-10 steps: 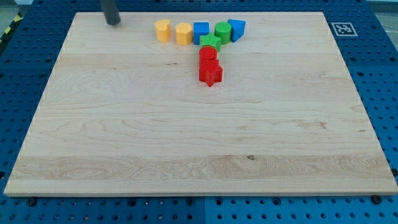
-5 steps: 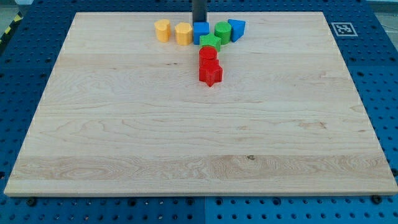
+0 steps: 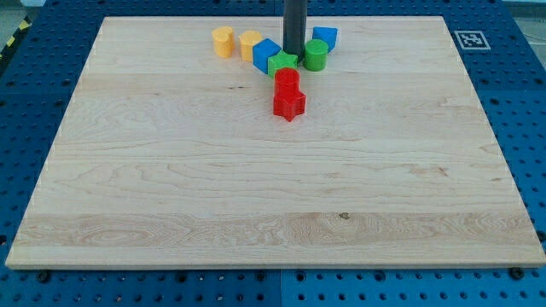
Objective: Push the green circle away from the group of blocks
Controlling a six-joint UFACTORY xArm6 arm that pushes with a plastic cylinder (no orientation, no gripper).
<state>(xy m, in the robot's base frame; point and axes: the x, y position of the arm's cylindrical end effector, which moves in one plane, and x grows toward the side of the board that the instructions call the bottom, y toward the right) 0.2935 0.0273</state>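
The green circle (image 3: 316,55) sits near the board's top edge, just right of my rod. My tip (image 3: 294,55) stands between the green circle and a blue cube (image 3: 266,55), right behind a green star-like block (image 3: 283,64). A second blue block (image 3: 324,37) lies up and right of the green circle, touching or nearly touching it. Two yellow blocks (image 3: 223,40) (image 3: 250,41) lie to the left. A red round block (image 3: 287,80) and a red star (image 3: 288,103) sit below the green star.
The wooden board (image 3: 273,196) lies on a blue pegboard table. A black and white marker tag (image 3: 468,39) sits by the board's top right corner.
My rod moved right and down into the group. The green circle shifted down and right, the blue cube slid left and turned, and the green star moved slightly.
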